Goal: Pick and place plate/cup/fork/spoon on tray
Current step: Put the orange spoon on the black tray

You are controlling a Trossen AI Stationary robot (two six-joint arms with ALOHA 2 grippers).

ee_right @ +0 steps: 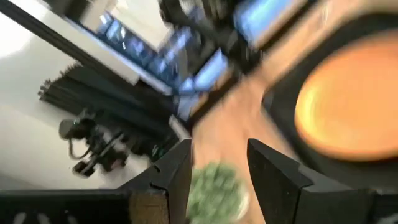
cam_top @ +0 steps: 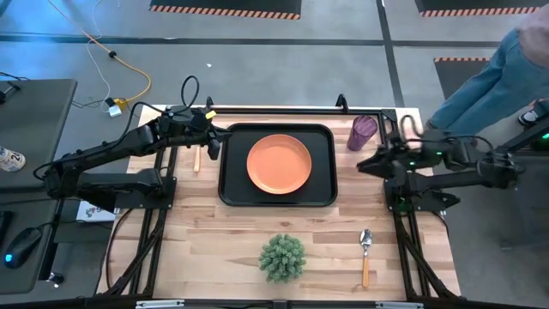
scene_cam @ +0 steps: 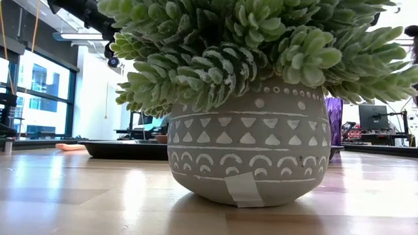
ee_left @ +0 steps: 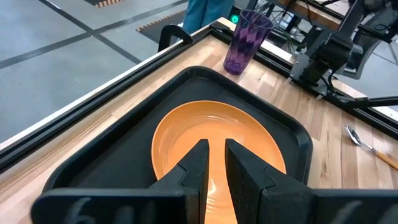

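Plate [cam_top: 279, 164] is on the tray [cam_top: 232, 190]; the cup [cam_top: 362, 132] seems next.
Right gripper [cam_top: 364, 165], fingers apart and empty, must reach the cup; left gripper [cam_top: 214, 142] narrowly parted, empty.

A spiky green plant [cam_top: 282, 257] in a grey patterned pot [scene_cam: 250, 151] (a strip of tape on its base) stands on the wooden desk [cam_top: 197, 240]. A person's blue-trousered leg [cam_top: 485, 81] shows beyond the far right corner.

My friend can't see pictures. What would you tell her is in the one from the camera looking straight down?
An orange plate sits in a black tray on a wooden table. A purple cup stands beside the tray, a spoon and a green plant lie nearer the front, and a dark robot arm waits at each side.
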